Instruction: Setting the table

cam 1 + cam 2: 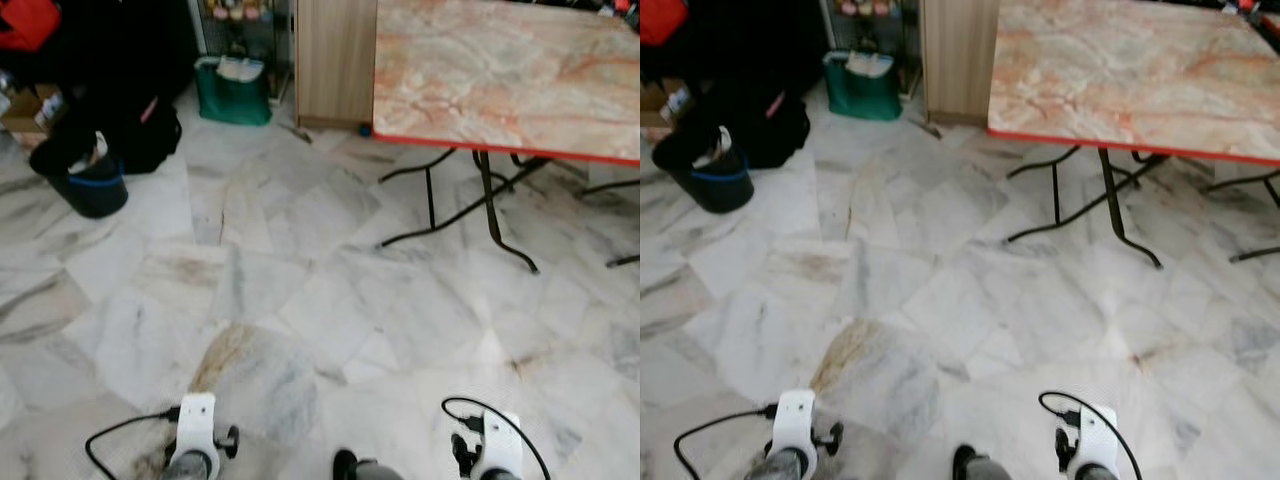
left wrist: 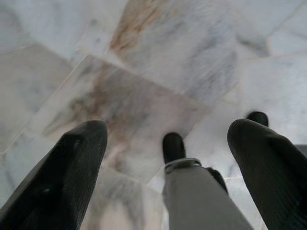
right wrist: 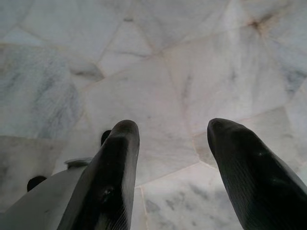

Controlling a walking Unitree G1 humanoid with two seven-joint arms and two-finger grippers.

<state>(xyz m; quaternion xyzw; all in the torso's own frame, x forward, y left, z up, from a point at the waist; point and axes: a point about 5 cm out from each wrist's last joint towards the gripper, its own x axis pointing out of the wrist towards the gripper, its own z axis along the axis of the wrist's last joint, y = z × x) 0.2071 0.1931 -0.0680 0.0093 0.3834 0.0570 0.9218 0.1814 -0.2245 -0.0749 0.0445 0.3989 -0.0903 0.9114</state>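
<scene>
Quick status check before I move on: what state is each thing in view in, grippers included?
Folding table: standing, legs unfolded, top bare.
Green bag: upright on the floor, open at the top, something white inside.
Dark bucket: upright on the floor.
Left gripper: open, holding nothing, pointed at the floor.
Right gripper: open, holding nothing, pointed at the floor.

Two white wrist housings, the left arm (image 1: 195,425) and the right arm (image 1: 497,440), each looped by a black cable, are seen atop silver-grey forearms, with long, rounded black fingers (image 2: 62,177) and black-tipped feet (image 2: 172,146).
</scene>
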